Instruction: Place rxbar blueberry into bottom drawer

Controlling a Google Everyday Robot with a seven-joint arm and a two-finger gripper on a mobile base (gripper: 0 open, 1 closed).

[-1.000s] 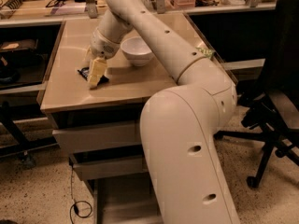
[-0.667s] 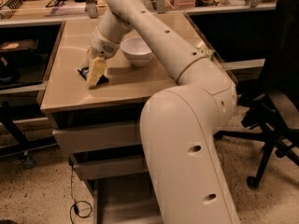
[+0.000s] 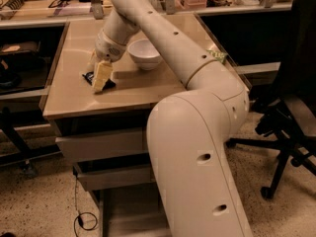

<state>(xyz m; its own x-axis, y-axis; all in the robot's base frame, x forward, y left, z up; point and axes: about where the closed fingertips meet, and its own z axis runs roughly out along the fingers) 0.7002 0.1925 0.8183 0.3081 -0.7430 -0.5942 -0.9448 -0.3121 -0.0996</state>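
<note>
The rxbar blueberry (image 3: 90, 77) is a small flat dark wrapper lying on the beige tabletop (image 3: 128, 88) near its left front. My gripper (image 3: 101, 79) points down right over the bar and covers most of it, so only the bar's dark ends show on either side. The bottom drawer (image 3: 129, 217) stands pulled out at the foot of the cabinet, a shallow tray partly hidden behind my arm.
A white bowl (image 3: 144, 53) stands just right of the gripper. A green chip bag (image 3: 217, 56) lies at the table's right edge. Two closed upper drawers (image 3: 101, 144) sit under the tabletop. A black office chair (image 3: 291, 112) stands at the right, and a cable (image 3: 84, 220) lies on the floor.
</note>
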